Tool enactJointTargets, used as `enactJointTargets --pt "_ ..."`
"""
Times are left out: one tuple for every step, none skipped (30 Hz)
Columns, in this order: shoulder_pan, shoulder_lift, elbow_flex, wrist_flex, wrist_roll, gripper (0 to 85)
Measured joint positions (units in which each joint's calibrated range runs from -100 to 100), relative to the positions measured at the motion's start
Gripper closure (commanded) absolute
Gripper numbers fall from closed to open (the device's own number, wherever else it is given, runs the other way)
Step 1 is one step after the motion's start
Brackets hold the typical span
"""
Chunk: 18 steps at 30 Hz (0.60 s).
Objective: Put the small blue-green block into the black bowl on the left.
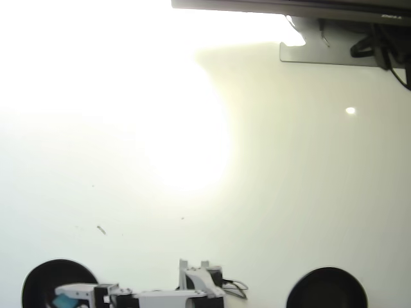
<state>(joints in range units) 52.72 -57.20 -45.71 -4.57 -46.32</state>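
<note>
Overhead view. Block (63, 300): teal, at the hand (66, 298), over the left black bowl (40, 277). Hand state: cannot tell, jaws hidden at the frame edge. Second bowl (326, 289): empty. Progress: carry apparently done; whether release is under way is unclear.

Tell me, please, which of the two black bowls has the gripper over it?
The left bowl in the overhead view: the gripper and teal block overlap it; the right bowl stands alone.

No readable text

In the overhead view nothing can be read: the desk (289, 192), both bowls and the arm carry no legible label, brand, number or sign.
</note>
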Motion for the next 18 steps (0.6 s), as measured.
enactJointTargets --pt "-0.59 -1.01 0.37 0.16 0.59 53.6" --pt "-1.37 -1.89 0.74 0.16 1.37 53.6" --pt "-2.34 -2.9 0.74 0.16 2.2 53.6" --pt "-3.17 -4.17 0.74 0.16 3.17 53.6" --pt "-4.05 -5.56 0.74 0.16 4.54 53.6" --pt "-5.18 -7.07 0.55 0.74 6.3 53.6" --pt "-6.3 -8.96 -0.28 1.81 8.16 53.7" --pt "-7.28 -10.98 -1.85 3.13 10.11 53.6" --pt "-8.5 -12.88 -3.51 4.03 12.26 53.7" --pt "-9.82 -14.77 -4.62 4.52 14.21 53.7" --pt "-10.99 -16.67 -5.26 4.61 15.97 53.6" --pt "-12.11 -18.69 -6.19 5.02 17.68 53.7" --pt "-13.24 -20.58 -7.57 5.59 19.1 53.7" --pt "-14.55 -22.35 -9.33 6.09 20.61 53.7" --pt "-15.73 -24.12 -10.8 6.33 22.17 53.7" --pt "-16.95 -25.76 -11.91 6.33 23.88 53.7" --pt "-18.46 -27.15 -12.47 6.33 25.79 53.7" --pt "-20.22 -28.28 -12.74 6.33 27.59 53.7"
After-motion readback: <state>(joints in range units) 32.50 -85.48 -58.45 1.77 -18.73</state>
